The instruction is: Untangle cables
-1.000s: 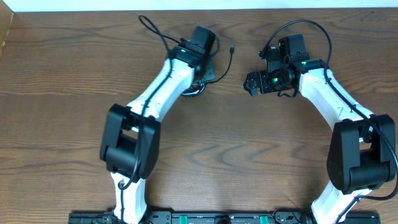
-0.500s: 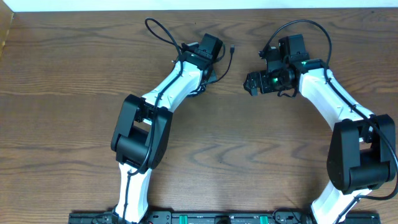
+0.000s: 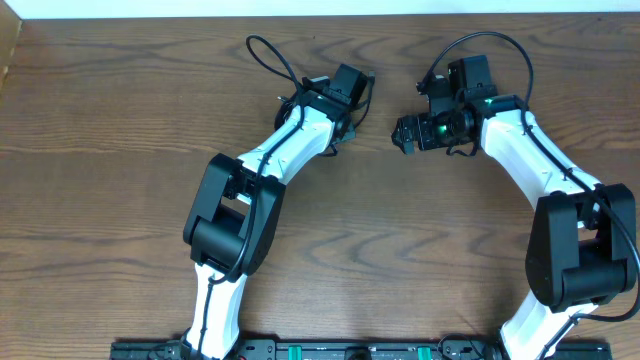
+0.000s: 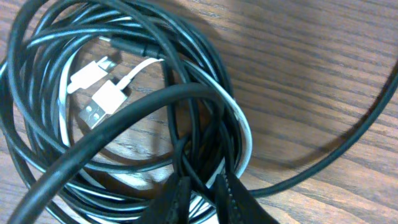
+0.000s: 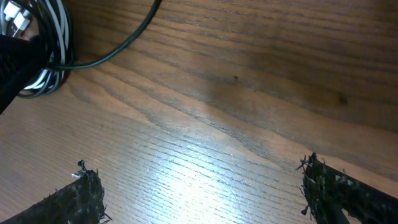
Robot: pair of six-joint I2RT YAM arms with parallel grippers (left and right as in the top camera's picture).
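The left gripper is pinching black strands of the coiled bundle of thin black and white cables, which is lying on the brown wooden worktop near its far middle. The right gripper is hovering wide open over bare wood just beside it.

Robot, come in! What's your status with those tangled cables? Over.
Left gripper pinched on the cable bundle. Right gripper open, empty, apart from the bundle. White cable coiled inside black loops. One black strand trails out loose.
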